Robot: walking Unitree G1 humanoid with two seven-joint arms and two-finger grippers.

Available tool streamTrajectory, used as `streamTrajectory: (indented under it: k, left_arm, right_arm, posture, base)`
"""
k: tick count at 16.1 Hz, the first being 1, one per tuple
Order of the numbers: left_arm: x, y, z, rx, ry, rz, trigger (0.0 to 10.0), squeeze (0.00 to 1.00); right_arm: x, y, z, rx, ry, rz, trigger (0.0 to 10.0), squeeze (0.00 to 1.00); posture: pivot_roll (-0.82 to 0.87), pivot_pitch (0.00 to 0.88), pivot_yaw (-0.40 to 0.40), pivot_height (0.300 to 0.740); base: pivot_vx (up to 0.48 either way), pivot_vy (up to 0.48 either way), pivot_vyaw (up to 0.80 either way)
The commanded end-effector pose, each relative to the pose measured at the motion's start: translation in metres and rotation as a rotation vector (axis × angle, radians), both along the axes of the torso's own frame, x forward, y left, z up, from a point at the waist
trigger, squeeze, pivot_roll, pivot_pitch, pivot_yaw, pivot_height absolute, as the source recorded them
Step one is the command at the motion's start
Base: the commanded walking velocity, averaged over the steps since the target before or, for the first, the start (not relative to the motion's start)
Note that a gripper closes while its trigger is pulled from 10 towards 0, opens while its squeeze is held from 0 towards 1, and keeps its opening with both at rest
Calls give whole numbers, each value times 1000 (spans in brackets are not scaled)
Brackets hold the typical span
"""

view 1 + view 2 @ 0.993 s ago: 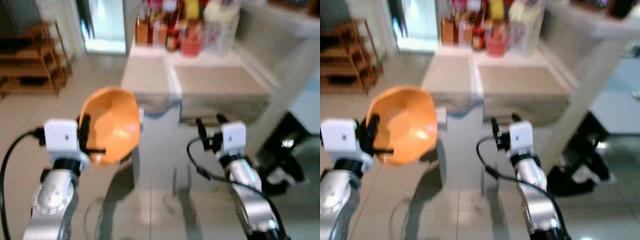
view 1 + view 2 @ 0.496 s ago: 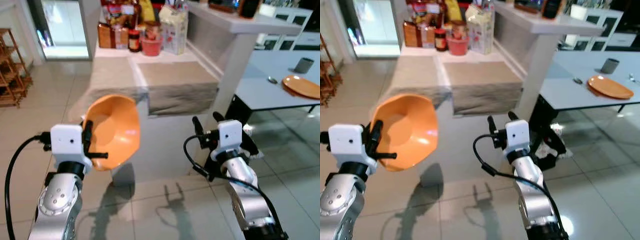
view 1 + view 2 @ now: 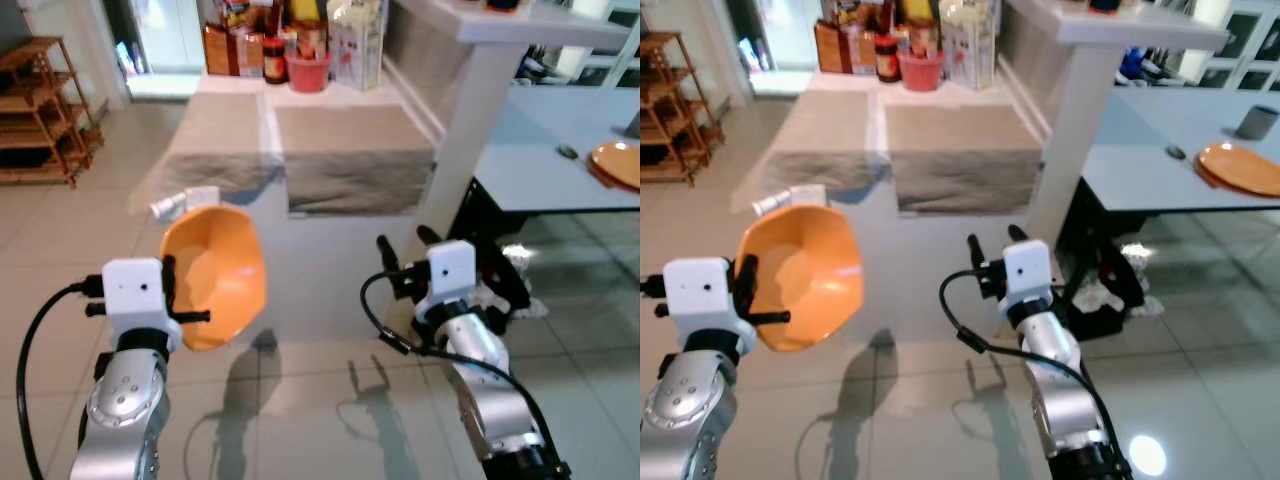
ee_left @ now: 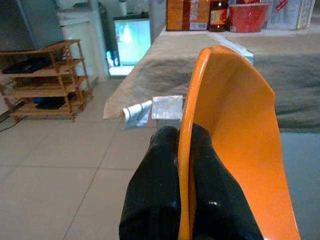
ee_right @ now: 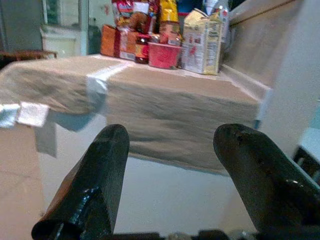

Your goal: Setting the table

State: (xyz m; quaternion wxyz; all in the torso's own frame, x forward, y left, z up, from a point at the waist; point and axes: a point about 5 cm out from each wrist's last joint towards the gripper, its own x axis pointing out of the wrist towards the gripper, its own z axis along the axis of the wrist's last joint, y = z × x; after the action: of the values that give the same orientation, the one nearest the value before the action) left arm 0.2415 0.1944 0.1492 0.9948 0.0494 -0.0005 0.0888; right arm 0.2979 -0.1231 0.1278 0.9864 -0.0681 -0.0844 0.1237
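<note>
An orange bowl (image 3: 215, 270) is tilted on its side in front of me, above the tiled floor. My left gripper (image 4: 178, 150) is shut on its rim, one black finger inside and one outside. To the right at about the same height, my right gripper (image 3: 400, 245) is open with nothing between its fingers (image 5: 102, 170). An orange plate (image 3: 1240, 168) lies on the grey dining table (image 3: 1140, 170) at the far right, with a grey cup (image 3: 1251, 122) and a small spoon (image 3: 1177, 152) beside it.
Straight ahead stands a counter draped in beige cloth (image 3: 340, 150), with bottles, cartons and a red tub (image 3: 308, 72) at its back. A white pillar (image 3: 480, 130) separates it from the table. Dark clutter (image 3: 505, 285) lies under the table. A wooden shelf (image 3: 40, 110) stands far left.
The camera has swung and steadied, bringing the grey table and orange plate into view at the right. Both arms have moved a little, and the bowl stays in the left gripper.
</note>
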Motion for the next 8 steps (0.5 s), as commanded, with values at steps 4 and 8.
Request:
streamTrajectory:
  k: [4, 8]
  left_arm:
    - [2, -3, 2, 9, -16, -8, 0, 0]
    - [-2, 2, 4, 0, -52, -26, 0, 0]
  right_arm:
    - [0, -5, 4, 16, -11, -14, 10000, 0]
    - [-1, -4, 9, 50, -44, -12, 10000, 0]
  posture:
    - [59, 0, -37, 740]
    - [61, 0, -37, 740]
  base:
    - [0, -480, 0]
    - [0, -480, 0]
